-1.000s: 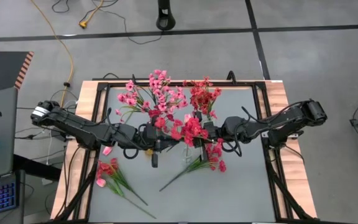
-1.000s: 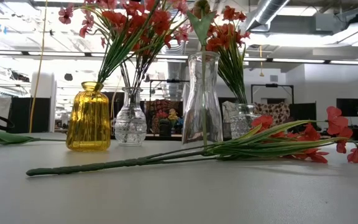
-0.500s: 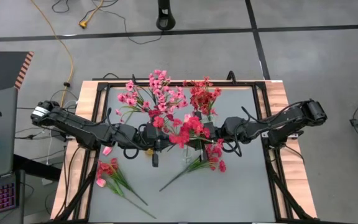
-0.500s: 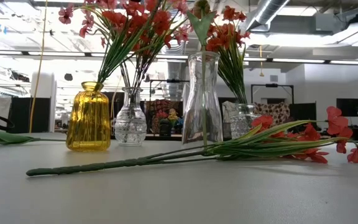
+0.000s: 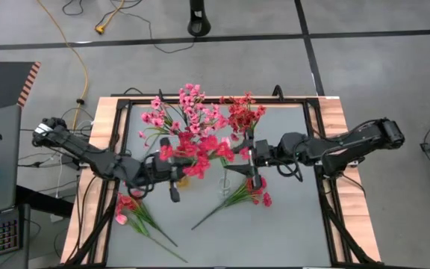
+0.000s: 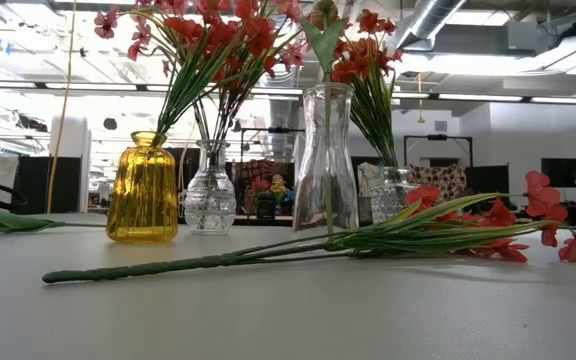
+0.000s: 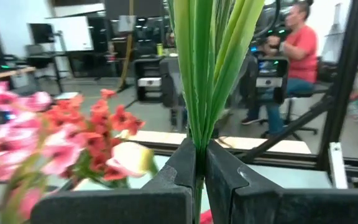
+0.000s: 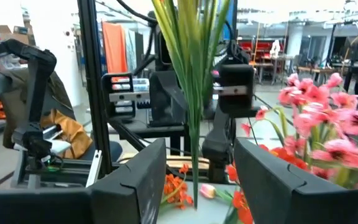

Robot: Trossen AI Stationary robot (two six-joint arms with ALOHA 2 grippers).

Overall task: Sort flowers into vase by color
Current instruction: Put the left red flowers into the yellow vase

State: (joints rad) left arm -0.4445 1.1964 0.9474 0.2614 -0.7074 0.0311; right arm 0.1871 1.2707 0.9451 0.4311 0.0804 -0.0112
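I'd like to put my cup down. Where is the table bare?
Bare: the near strip between the pink sprigs and the red sprig, and the right side by the frame. Crowded: the middle and far part, with vases and both hands.

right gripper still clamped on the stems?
No. In the right wrist view the right gripper stands open, its fingers well apart on either side of the green stems, not touching them.

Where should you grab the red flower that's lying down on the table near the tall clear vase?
Take the red flower by its bare stem, coming straight down from above and pinching across it. It lies flat, and that end is thin and leafless; the blossom end is bushy.
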